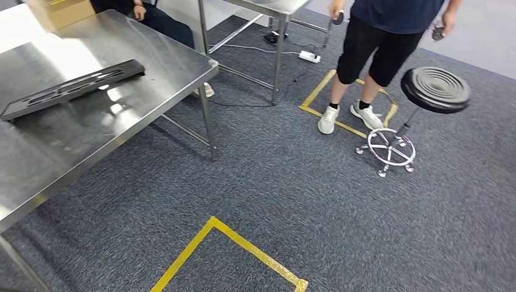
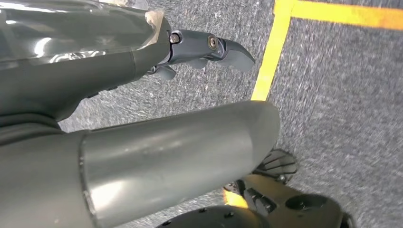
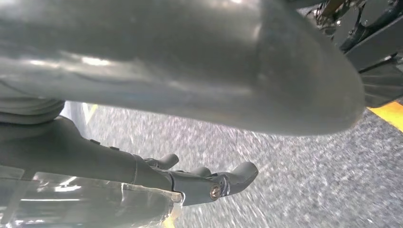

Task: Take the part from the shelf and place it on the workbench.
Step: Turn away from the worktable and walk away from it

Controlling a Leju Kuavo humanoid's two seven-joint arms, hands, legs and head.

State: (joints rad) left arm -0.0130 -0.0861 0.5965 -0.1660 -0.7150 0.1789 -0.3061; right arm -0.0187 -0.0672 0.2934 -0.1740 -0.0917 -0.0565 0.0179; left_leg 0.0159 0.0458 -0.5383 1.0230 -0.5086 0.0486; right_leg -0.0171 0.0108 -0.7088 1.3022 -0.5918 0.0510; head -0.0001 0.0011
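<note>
A dark grey carpeted floor (image 1: 292,201) fills most of the head view, marked with yellow tape lines (image 1: 243,243) that form an angled corner near the bottom of the picture. A second yellow tape outline (image 1: 316,97) lies farther off, where a person (image 1: 380,42) in dark shorts and white shoes stands. Just beside that person is a black round stool (image 1: 435,89) on a chrome wheeled base. A white power strip (image 1: 310,56) lies on the carpet near a table leg farther back.

At the left, a stainless steel tabletop (image 1: 152,91) reflects bright light. The part (image 1: 73,88), a long, flat black piece with slots, lies on this tabletop, running diagonally across it. A cardboard box (image 1: 61,12) sits at the tabletop's far edge, and a second person (image 1: 155,18) in dark clothing sits behind it.

In the left wrist view, the left robot hand (image 2: 142,95) hangs over the carpet near a yellow tape line (image 2: 271,52). Its dark fingers (image 2: 209,50) are extended and hold nothing, with the thick grey thumb apart from them.

In the right wrist view, the right robot hand (image 3: 190,142) also hangs over the carpet, its fingers (image 3: 223,183) gently curved, apart from the thumb, and empty.

Both hands are low above the floor, well apart from the part on the tabletop.
</note>
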